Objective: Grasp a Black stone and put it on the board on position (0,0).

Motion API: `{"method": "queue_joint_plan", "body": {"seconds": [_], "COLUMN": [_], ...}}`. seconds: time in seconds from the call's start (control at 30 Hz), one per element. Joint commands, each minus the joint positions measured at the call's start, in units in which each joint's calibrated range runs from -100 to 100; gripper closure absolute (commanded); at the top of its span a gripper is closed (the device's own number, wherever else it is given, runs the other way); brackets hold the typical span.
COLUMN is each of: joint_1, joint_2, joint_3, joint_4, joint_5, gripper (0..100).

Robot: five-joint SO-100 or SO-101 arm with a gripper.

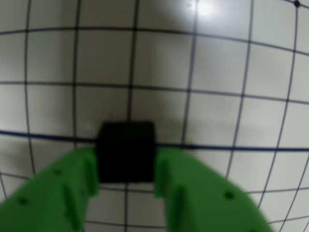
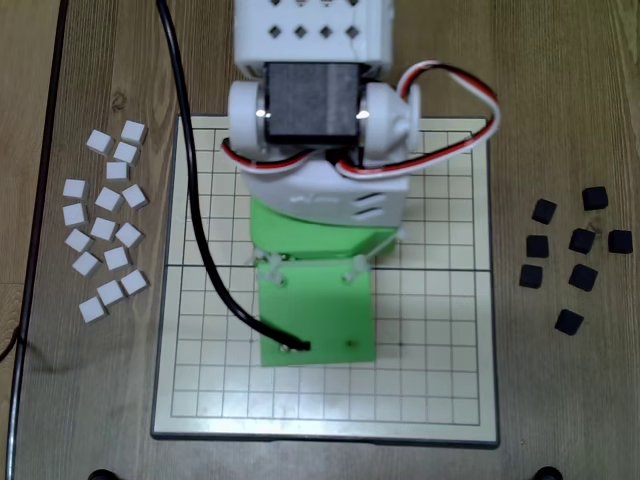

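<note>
- Between the green fingers (image 1: 63,193) in wrist view, stone (image 1: 126,151) is sitting clamped, w/ one finger pressing each side.
- Gripper (image 1: 126,181) is gripping the stone; jaws are closing tight on it, no gap showing either side.
- Stone is sitting right over the dark fold line (image 1: 251,148), approx. where a vertical grid line is crossing it; can't tell whether it's touching the board (image 1: 212,101) or hanging just above.
- Position dot under the stone isn't showing, since the block is covering that crossing.
- One small dot (image 1: 296,3) is showing at top right corner of wrist view, well apart from the stone.
- Glare spot (image 1: 205,7) is shining on the board near top edge.
- Overhead view: arm (image 2: 315,160) is reaching over the board's (image 2: 440,350) middle, its green part (image 2: 315,310) hiding stone & gripper from above.
- Black cable (image 2: 195,200) is running from top left down across the board to the green part.
- Loose black stones (image 2: 570,250) are lying on the wooden table (image 2: 560,100) right of the board, approx. eight, apart from one another.
- White blocks (image 2: 105,225) are lying clustered on the table left of the board.
</note>
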Motion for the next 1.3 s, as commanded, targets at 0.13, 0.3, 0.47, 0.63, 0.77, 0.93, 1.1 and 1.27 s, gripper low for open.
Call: {"method": "queue_joint_plan", "body": {"seconds": [0.13, 0.3, 0.47, 0.63, 0.77, 0.93, 1.1, 1.27], "joint_1": [0.82, 0.82, 0.91, 1.0, 1.09, 1.18, 1.18, 1.18], "joint_2": [-2.63, -2.71, -2.63, -2.46, -2.46, -2.63, -2.63, -2.46], "joint_3": [0.27, 0.46, 0.56, 1.04, 1.23, 1.52, 1.62, 1.62], "joint_4": [-1.1, -1.26, -1.59, -1.59, -1.59, -1.59, -1.76, -1.59], "joint_5": [0.24, 0.2, 0.24, 0.2, 0.15, 0.15, 0.1, 0.34], "gripper": [94, 94, 94, 94, 94, 94, 94, 85]}}
